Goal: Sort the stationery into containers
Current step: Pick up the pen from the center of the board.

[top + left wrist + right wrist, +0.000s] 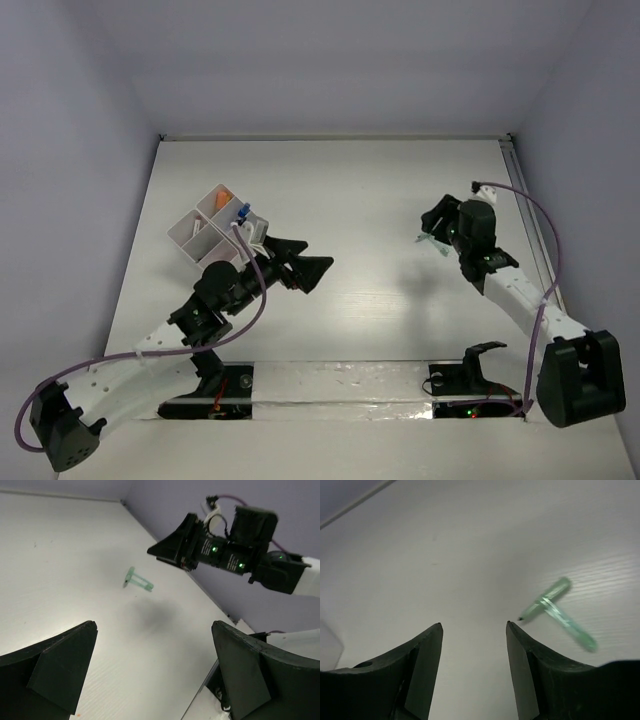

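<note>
Stationery seen outside the tray is two translucent green pens (559,611), lying crossed on the tabletop (380,190) near its right edge. The right tool (474,625) hovers just beside them, fingers apart and empty, apparently positioned to descend for a pickup. The white compartment tray (183,228) sits toward the left edge and holds an orange piece (225,197) and a blue item (242,212). The left tool (312,258) hangs beside the tray, fingers apart and empty, probably to leave the right arm's approach unobstructed.
</note>
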Robot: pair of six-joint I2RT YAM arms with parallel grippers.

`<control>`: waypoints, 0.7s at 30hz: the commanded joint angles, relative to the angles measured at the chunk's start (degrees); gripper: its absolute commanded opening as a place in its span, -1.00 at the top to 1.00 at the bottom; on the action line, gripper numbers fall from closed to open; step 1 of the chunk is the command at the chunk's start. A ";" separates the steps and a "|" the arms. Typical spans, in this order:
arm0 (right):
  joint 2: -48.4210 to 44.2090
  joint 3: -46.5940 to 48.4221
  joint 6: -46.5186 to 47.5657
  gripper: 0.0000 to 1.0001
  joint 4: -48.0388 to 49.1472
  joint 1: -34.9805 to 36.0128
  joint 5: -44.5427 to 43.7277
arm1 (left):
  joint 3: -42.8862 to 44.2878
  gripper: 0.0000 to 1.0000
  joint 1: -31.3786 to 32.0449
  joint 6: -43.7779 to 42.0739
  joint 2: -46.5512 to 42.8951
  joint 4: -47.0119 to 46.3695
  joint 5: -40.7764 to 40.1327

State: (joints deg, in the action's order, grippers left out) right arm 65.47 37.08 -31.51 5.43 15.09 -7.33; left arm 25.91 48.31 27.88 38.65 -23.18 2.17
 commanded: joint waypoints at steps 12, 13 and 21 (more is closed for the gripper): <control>5.88 -5.36 2.68 -0.58 -6.05 -22.21 19.80 | -2.88 -0.98 0.20 1.30 -1.21 -14.09 5.03; 8.24 -4.92 2.85 -0.58 -4.31 -22.21 21.55 | -3.32 -0.98 0.20 1.21 -1.21 -14.17 4.95; 11.69 -4.83 4.44 -0.47 -1.21 -22.21 23.33 | -5.17 -0.98 0.20 0.77 -2.60 -15.23 3.80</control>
State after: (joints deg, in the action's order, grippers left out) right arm 76.12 30.33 -28.64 1.15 -6.83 13.23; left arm 21.23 48.31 28.84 37.89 -33.63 5.78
